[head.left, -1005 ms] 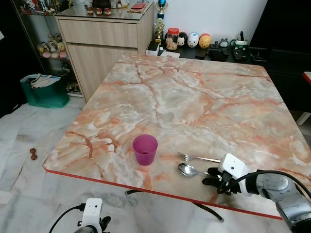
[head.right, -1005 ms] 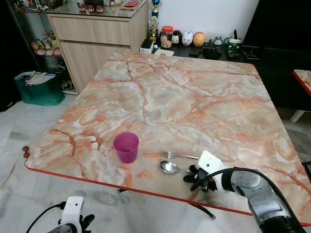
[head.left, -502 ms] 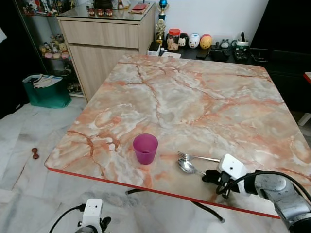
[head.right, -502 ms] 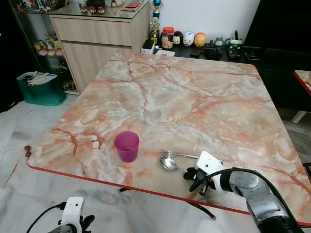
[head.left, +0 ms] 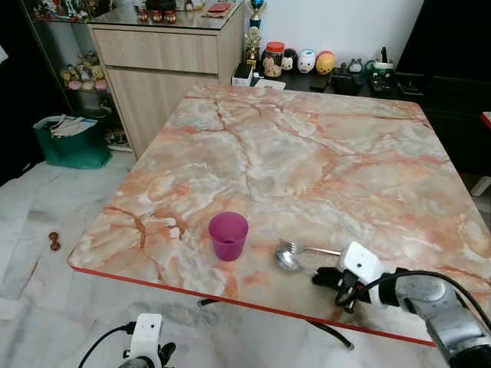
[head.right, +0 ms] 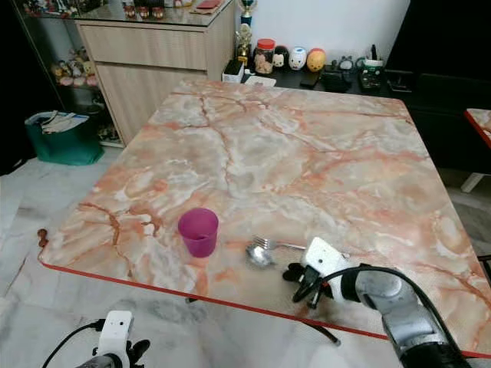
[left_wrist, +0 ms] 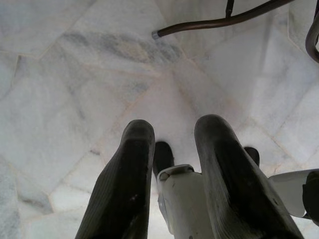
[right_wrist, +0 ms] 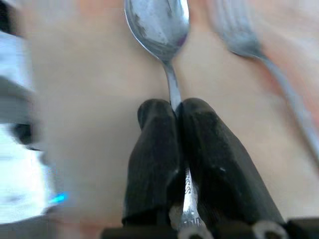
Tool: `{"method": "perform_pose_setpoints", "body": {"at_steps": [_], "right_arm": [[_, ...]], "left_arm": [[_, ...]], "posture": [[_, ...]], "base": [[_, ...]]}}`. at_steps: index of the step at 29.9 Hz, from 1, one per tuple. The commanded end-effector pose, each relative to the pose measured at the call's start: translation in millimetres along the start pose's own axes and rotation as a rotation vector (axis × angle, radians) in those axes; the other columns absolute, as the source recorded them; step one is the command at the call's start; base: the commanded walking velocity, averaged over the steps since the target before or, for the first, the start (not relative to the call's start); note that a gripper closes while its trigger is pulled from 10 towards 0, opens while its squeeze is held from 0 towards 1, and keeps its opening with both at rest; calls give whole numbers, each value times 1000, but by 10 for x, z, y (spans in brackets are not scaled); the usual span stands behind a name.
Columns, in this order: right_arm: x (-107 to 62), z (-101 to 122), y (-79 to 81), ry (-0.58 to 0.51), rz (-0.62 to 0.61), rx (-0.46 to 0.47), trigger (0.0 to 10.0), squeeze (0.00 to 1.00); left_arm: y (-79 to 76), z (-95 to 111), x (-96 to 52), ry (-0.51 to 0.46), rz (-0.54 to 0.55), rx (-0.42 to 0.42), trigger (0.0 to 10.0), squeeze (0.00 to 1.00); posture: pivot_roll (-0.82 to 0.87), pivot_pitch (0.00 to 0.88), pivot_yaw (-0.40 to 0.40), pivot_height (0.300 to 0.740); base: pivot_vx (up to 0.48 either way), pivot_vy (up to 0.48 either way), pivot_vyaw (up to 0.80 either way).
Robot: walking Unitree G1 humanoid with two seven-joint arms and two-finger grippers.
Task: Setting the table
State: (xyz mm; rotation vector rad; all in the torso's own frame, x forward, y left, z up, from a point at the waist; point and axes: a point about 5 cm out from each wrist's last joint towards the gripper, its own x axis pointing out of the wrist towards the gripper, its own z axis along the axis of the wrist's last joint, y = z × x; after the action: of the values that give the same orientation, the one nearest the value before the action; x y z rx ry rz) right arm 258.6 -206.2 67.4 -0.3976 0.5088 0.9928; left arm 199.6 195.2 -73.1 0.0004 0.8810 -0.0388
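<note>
Head stereo overlooks table (head.left: 307, 153); wrist cameras close-up.

I see a silver spoon (right_wrist: 158, 22) lying flat on the marble surface (head.left: 307, 146) near its near edge, bowl pointing left, its handle pinched between the closed black fingers (right_wrist: 154, 149) of my right gripper (head.left: 326, 277). A silver fork (head.left: 303, 248) lies just beyond it, tines close beside the spoon's bowl, handle running right. A magenta plastic cup (head.left: 229, 235) stands upright to the left of both, apart from them.
</note>
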Motion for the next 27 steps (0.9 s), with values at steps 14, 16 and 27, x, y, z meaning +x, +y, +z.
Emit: {"method": "perform_pose_setpoints", "body": {"at_steps": [14, 16, 27], "right_arm": [[-100, 238, -152, -169, -229, 4, 10000, 0], [-109, 267, -173, -204, -276, 4, 10000, 0], [-66, 484, -363, -433, -923, 36, 10000, 0]], "left_arm": [[68, -83, -25, 45, 2, 13, 10000, 0], [84, -90, -30, 47, 4, 15, 10000, 0], [48, -192, -49, 69, -4, 29, 10000, 0]], "posture": [[36, 0, -2, 740], [42, 0, -5, 740], [35, 0, -11, 740]], "base": [[0, 0, 0], [0, 0, 0], [0, 0, 0]]}}
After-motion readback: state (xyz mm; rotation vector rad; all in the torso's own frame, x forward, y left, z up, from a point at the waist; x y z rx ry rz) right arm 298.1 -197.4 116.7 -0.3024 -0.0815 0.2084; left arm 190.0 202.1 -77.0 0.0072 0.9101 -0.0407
